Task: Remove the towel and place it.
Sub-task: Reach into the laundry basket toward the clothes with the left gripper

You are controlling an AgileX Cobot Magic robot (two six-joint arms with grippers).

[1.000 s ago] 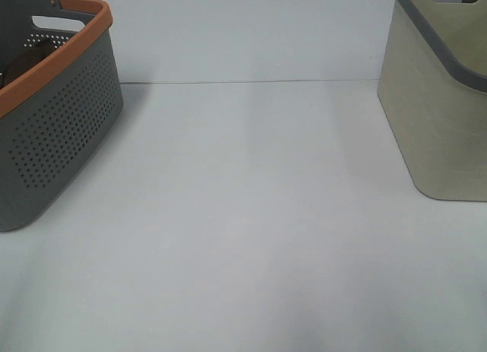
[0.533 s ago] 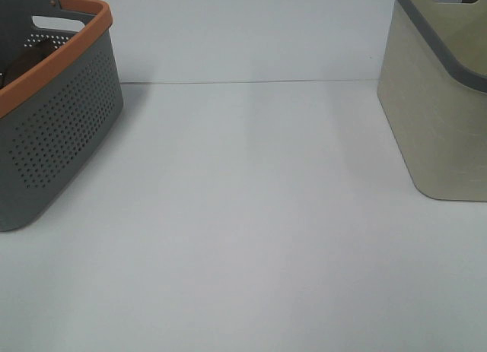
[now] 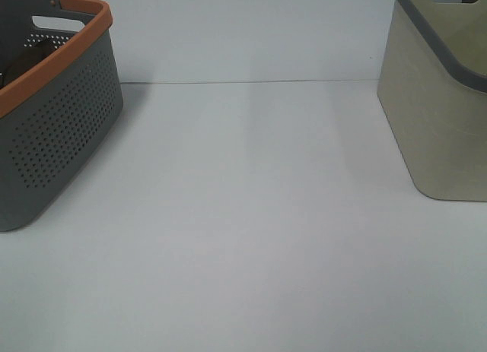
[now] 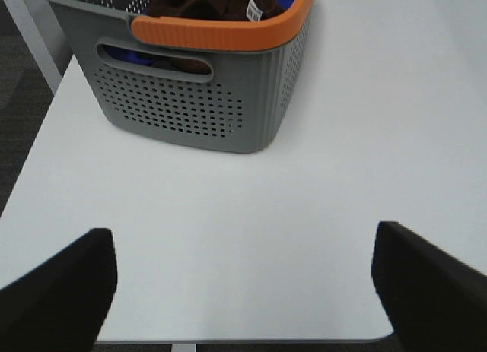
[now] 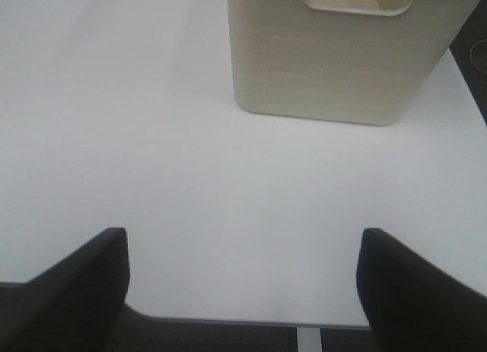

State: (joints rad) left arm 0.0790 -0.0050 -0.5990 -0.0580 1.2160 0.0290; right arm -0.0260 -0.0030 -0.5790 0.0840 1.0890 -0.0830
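The dark brown towel [image 4: 199,1] lies bunched inside the grey basket with an orange rim [image 4: 221,34], its small white label [image 4: 254,9] showing; something blue lies under it. In the exterior high view the basket [image 3: 57,116] stands at the far left and only a dark sliver of the towel [image 3: 23,61] shows inside. My left gripper [image 4: 243,291] is open, well short of the basket, over the table's near edge. My right gripper [image 5: 243,283] is open and empty, facing the beige basket [image 5: 346,52]. Neither gripper shows in the exterior high view.
The beige basket with a grey rim [image 3: 445,93] stands at the far right of the white table [image 3: 251,215]. The table's near edge [image 4: 228,341] and dark floor [image 4: 23,101] show in the left wrist view. A back wall rises behind the table.
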